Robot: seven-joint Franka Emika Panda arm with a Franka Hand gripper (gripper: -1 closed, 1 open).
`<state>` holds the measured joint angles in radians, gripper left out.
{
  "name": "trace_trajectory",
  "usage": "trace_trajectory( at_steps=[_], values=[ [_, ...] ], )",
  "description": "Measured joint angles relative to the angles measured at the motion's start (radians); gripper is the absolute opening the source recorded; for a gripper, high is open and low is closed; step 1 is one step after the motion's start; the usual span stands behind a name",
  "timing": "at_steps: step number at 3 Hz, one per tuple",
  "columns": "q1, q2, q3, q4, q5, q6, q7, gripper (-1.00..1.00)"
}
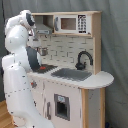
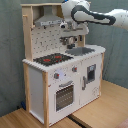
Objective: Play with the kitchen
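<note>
The kitchen [image 2: 62,75] stands upright on a wooden floor [image 2: 100,112] against a grey curtain [image 1: 114,45], white below and light wood above. In the second exterior view its red-ringed hob [image 2: 52,59] sits toward the second exterior view's left, with the oven door [image 2: 64,95] and knobs [image 2: 57,76] under it. The sink [image 1: 72,74] and the black faucet [image 1: 83,59] show best in the first exterior view, where the microwave [image 1: 70,23] is up on the shelf.

The white arm [image 2: 92,15] reaches in from the second exterior view's right, and its gripper [image 2: 70,41] hangs low in front of the dotted backboard [image 2: 47,42], above the worktop between hob and sink. The jaws are closed; they blur into a dark lump. In the first exterior view the arm's body [image 1: 20,75] hides most of the hob and the kitchen's near side, and the gripper [image 1: 43,51] is only a dark shape.
</note>
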<state>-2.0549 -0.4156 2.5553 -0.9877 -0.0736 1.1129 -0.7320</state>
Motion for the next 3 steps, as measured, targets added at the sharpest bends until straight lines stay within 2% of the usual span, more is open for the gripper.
trace_trajectory(
  at_steps=[3],
  values=[
    [0.061,0.164,0.013,-0.269,-0.061,0.064,0.149,-1.00]
  ],
)
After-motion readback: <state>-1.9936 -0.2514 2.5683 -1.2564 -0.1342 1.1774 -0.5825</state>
